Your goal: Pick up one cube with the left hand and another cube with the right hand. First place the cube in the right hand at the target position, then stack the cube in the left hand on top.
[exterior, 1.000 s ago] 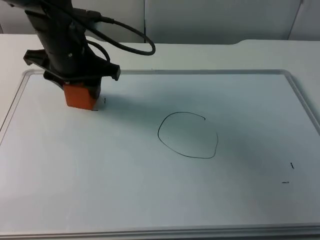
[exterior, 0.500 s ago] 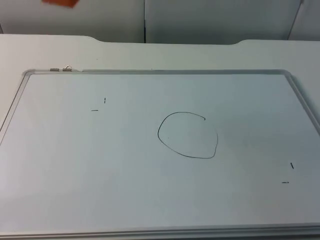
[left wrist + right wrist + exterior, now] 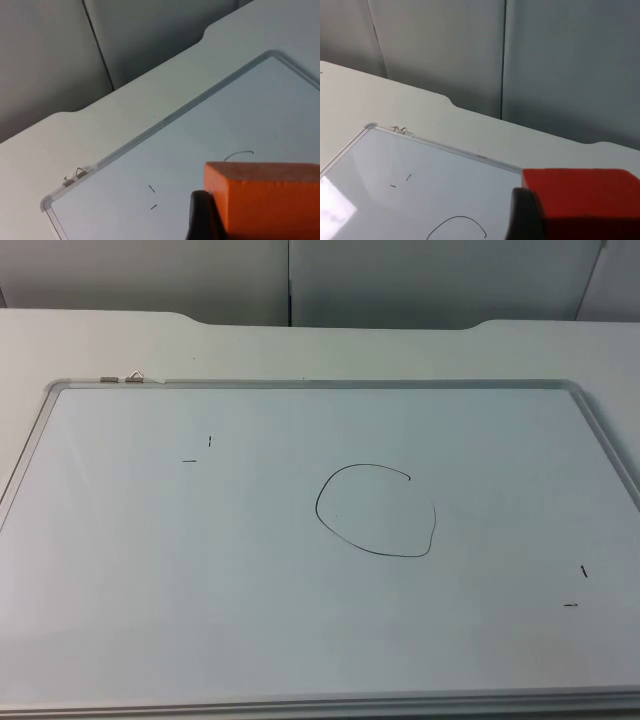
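Right gripper: raised well above the table, one black fingertip pressed against the side of the cube.
Cube: red, held in the gripper, its flat top face level.
Whiteboard: lies flat on the table below, silver frame, one rounded corner near a small metal clip on its far edge.
Marks: two short black dashes on the board; part of a black drawn circle nearer the cube.
Table: white, runs out to a grey partition wall with a dark vertical seam.
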Controlling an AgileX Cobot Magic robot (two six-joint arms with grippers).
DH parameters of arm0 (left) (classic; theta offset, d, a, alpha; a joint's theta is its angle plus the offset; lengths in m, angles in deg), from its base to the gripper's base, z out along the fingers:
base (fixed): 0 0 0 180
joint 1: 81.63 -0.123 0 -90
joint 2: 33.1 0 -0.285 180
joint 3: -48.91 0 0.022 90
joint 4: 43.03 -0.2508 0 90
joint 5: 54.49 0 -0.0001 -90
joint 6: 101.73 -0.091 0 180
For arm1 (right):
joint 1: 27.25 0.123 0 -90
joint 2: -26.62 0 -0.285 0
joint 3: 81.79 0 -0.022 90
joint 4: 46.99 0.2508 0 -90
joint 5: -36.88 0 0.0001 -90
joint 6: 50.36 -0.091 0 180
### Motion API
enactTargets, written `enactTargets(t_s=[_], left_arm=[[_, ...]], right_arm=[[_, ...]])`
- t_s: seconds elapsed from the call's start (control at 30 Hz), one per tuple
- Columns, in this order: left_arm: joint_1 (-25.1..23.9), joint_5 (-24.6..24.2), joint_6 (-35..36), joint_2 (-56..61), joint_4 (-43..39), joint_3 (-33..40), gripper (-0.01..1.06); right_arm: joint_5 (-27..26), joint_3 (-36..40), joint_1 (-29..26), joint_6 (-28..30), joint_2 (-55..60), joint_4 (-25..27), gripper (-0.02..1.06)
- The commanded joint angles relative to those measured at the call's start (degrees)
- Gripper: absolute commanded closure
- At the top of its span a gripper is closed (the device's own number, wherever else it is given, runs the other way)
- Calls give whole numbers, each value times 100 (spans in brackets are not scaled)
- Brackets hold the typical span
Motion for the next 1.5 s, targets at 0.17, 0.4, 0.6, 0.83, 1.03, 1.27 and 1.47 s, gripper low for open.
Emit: enactTargets(t_s=[0.17,0.4,0.6,0.83,1.03,1.27,1.47], left_arm=[[50,618,412,1460,-41,1804,104],[50,875,772,2690,-114,3311,104],[50,886,922,3425,-263,4203,104],[50,949,922,3840,-542,4742,104],[50,1256,922,3880,-544,4976,104],[50,1395,922,3880,-490,5058,104],[50,1395,922,3880,-441,5058,104]], right_arm=[[3,14,23,10,17,26,105],[50,14,23,34,27,26,105],[113,14,23,35,27,26,105],[270,14,23,102,96,26,105],[401,14,23,191,460,35,105],[379,14,23,287,1180,220,105],[259,14,23,778,1942,836,105]])
